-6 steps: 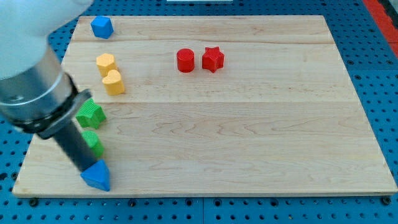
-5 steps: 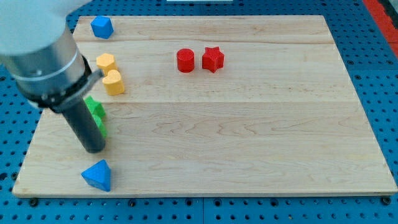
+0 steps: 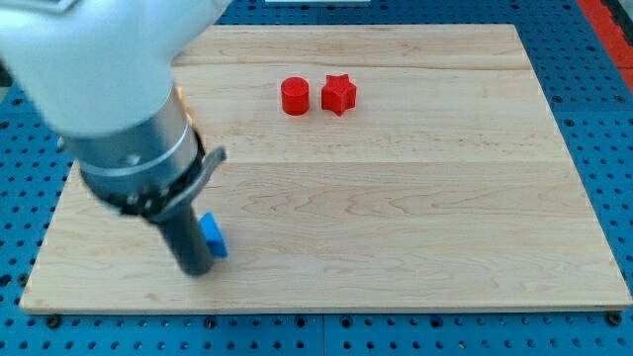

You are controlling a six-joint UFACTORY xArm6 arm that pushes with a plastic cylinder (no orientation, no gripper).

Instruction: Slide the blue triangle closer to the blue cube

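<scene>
Wooden, pale and rectangular, the counter (image 3: 396, 198) fills most of the single camera view and rests on a blue perforated base plate (image 3: 603, 109).

Camera view:
- The arm's large grey-white body (image 3: 109, 89) covers the counter's left portion, from the view's top left down to the lower left. It narrows into a straight dark rod.
- My tip (image 3: 196, 269) sits near the counter's bottom-left edge. The arm carries no fingers, so no open or closed state applies.
- The blue triangle block (image 3: 214, 235) is only partly visible. It lies immediately at the view's right of the rod, just above the tip and apparently touching the rod.
- The red cylinder block (image 3: 294, 96) and the red star-shaped block (image 3: 338, 94) stand side by side near the view's top centre, well apart from the tip.
- The blue cube cannot be seen; the arm hides the counter's upper-left area.
- No brand, label or legible writing is visible.
</scene>
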